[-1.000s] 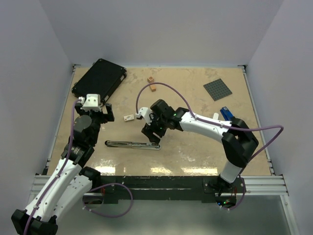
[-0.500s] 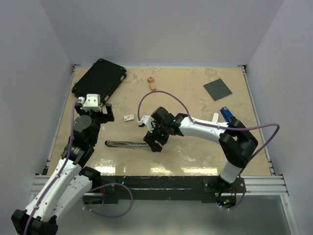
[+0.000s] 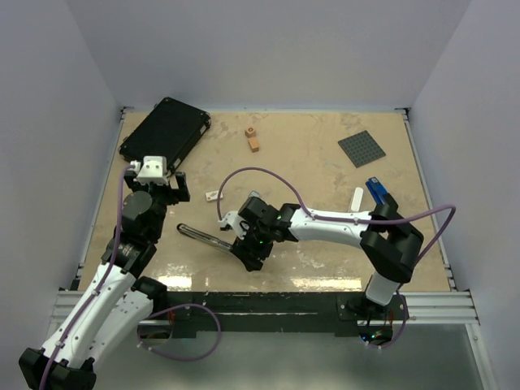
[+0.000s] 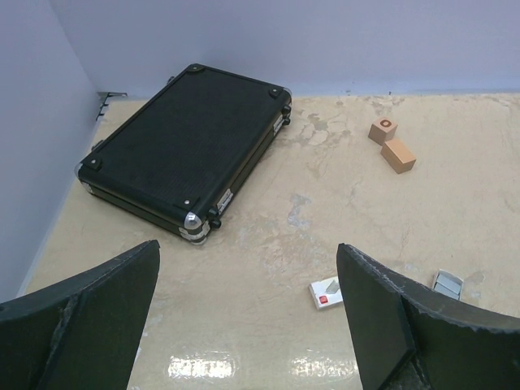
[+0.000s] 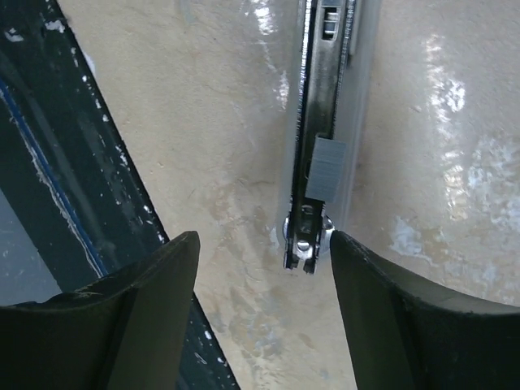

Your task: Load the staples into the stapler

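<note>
Here, close to the near edge of the sandy beige tabletop (image 3: 325,171), we see the right gripper (image 5: 262,240) spread wide and clasping nothing. Its two dark fingers (image 5: 134,317) flank one end of the slim silver metal stapler (image 5: 323,97); whether either finger touches it we cannot tell. The stapler lies flat on the table, channel up, slanting leftward from the gripper in the overhead view. In that channel, just past the end by the gripper, sits the small flat grey rectangular block of staples (image 5: 329,169). Farther, on the left, the left gripper (image 4: 248,248) hangs above the table, fingers released, nothing between them. Just beyond it lie a small white piece with a red mark (image 4: 327,293) and a small pale grey rectangular piece (image 4: 447,283). On the right a plain white bar (image 3: 357,197) lies just beside a bright blue stapler (image 3: 374,189). Farther on are two tan wooden blocks (image 4: 397,155), near each other, and a dark grey square plate (image 3: 361,149). Against the far left corner rests a large black hard case (image 4: 183,142).
</note>
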